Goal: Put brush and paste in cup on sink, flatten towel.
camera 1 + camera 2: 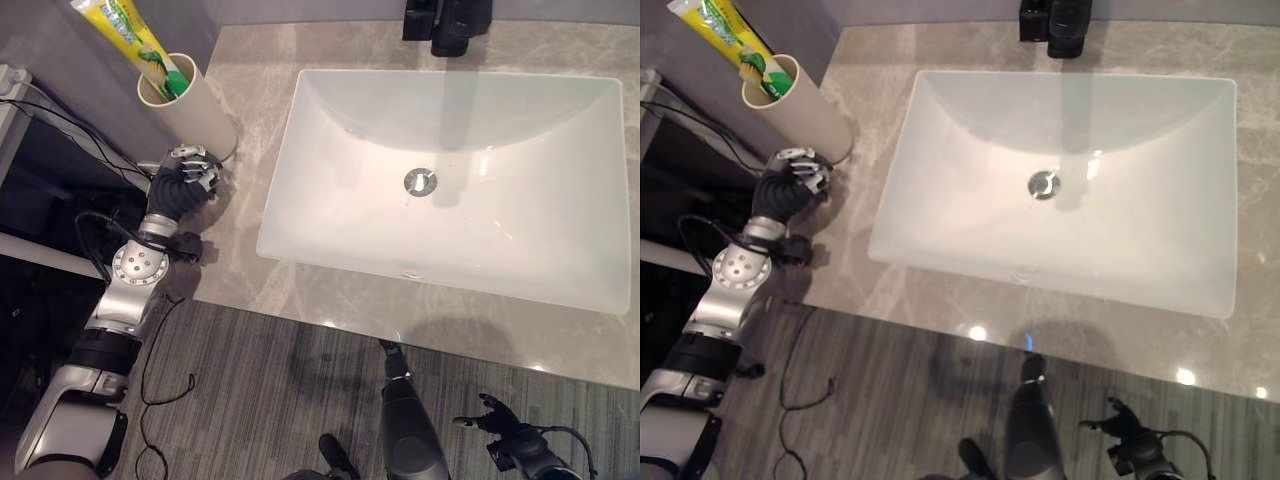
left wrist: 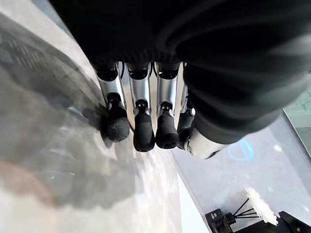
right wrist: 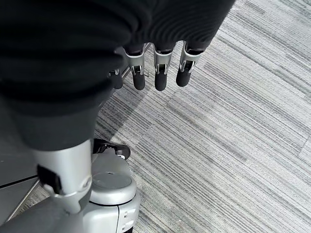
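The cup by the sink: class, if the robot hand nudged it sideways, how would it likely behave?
The cup looks tall and narrow, so it probably tips easily. The paste sticking out above its rim likely makes it top-heavy. The polished counter may let it slide.

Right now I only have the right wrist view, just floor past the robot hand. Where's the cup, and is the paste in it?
Observer: The cup stands at the counter's rear left corner, left of the sink; the yellow-green paste tube sticks out of it.
Operator: And the left robot hand?
Observer: The left robot hand is beside the cup's base, fingertips on the counter, holding nothing.
Operator: Is the brush in?
Observer: Something green sits in the cup beside the tube; I can't tell if it's the brush.
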Motion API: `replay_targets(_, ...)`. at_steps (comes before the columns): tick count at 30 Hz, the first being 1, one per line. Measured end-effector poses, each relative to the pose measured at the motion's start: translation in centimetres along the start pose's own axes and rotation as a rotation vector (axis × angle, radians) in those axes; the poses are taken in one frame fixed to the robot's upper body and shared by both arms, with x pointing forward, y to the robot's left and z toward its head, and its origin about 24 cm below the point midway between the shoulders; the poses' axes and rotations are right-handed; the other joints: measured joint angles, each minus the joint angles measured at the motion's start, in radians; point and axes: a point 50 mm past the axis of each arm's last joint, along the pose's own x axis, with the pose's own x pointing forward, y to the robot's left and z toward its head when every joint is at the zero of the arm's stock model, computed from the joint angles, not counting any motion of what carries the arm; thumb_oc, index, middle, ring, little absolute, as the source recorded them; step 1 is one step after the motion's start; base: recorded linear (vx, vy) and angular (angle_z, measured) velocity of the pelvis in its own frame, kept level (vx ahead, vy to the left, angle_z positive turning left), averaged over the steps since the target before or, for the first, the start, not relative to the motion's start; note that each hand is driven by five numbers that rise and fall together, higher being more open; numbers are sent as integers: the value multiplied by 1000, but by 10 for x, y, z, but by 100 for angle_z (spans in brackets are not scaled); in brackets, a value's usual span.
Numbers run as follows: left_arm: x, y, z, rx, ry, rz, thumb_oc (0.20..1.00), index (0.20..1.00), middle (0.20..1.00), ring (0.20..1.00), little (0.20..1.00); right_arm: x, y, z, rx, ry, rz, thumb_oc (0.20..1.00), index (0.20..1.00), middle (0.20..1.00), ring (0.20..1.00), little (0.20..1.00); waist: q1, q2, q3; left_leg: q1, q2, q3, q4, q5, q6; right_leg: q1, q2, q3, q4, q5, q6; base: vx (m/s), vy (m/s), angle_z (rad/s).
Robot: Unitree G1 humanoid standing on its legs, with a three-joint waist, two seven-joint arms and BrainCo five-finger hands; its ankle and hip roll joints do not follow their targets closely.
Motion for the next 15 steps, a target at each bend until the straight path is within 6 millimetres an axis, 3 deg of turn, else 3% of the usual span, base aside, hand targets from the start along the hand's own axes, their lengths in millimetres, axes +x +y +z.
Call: replay_targets(15, 24, 16, 14, 17, -40, 132, 200, 200, 200, 200, 200, 1, -3, 5, 47, -14, -29, 1000, 1000, 1000, 1000, 1000, -16, 10, 25, -27, -3, 12, 0, 10, 0, -34, 7, 15, 0, 1, -3, 5, -6, -2)
